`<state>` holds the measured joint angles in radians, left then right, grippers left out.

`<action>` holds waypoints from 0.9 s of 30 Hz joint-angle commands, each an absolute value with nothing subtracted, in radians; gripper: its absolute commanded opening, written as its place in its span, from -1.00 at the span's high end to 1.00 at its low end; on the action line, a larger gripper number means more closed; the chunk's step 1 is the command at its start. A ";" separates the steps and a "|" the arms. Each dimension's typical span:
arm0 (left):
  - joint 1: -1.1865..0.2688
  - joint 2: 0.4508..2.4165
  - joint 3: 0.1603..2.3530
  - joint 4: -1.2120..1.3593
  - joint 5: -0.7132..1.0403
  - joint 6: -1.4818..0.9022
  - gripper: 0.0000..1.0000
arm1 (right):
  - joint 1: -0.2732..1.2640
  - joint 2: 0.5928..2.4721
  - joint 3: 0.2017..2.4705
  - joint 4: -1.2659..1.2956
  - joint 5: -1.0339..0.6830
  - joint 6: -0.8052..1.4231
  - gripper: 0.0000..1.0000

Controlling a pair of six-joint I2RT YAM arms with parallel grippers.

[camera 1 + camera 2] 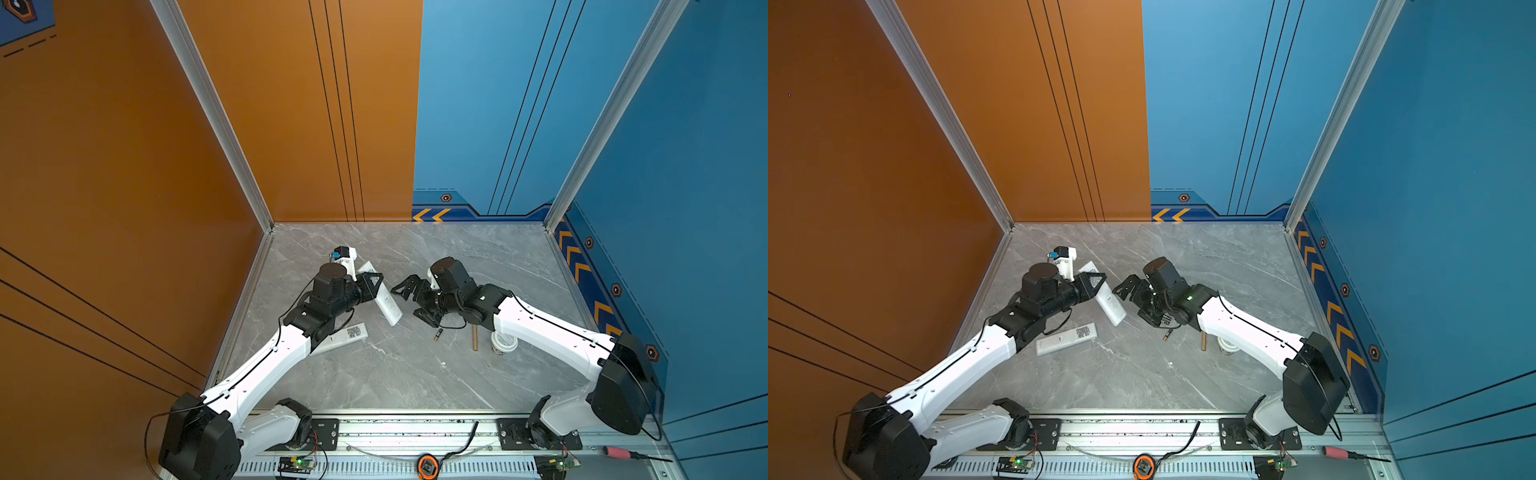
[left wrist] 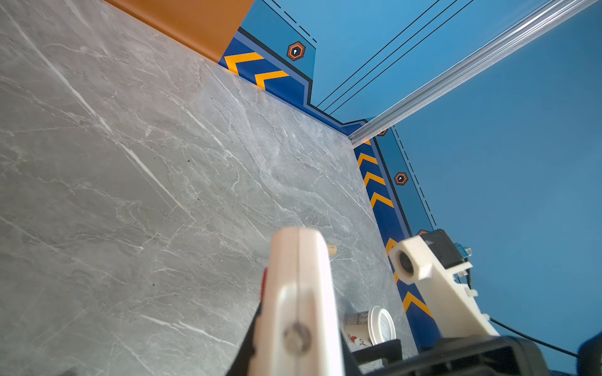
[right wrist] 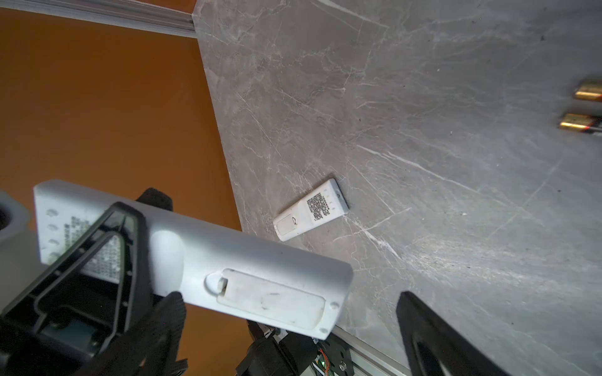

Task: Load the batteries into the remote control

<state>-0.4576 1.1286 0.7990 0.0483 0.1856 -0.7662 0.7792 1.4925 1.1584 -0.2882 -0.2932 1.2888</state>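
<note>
My left gripper is shut on a white remote control and holds it tilted above the grey table. In the right wrist view this remote shows its back, with the battery cover in place. My right gripper stands open just right of it, and the remote's cover end lies in front of its fingers. One battery lies on the table below the right gripper. Two batteries show at the right wrist view's edge.
A second white remote lies back up on the table by the left arm. A wooden stick and an upright white cup are under the right forearm. Walls close three sides.
</note>
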 commanded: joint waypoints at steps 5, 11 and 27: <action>-0.473 1.132 0.807 0.090 0.170 -0.753 1.00 | 0.786 1.568 1.205 -0.249 -0.328 1.297 -0.99; -0.479 1.130 0.804 0.093 0.170 -0.752 1.00 | 0.790 1.595 1.218 -0.267 -0.337 1.273 -0.99; -0.482 1.142 0.800 0.131 0.154 -0.784 1.00 | 0.793 1.612 1.243 -0.422 -0.321 1.173 -0.96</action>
<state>-0.4641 1.1469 0.7948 0.0559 0.1436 -0.7601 0.7876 1.5955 1.2407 -0.3386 -0.3187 1.2182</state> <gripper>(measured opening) 0.199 0.984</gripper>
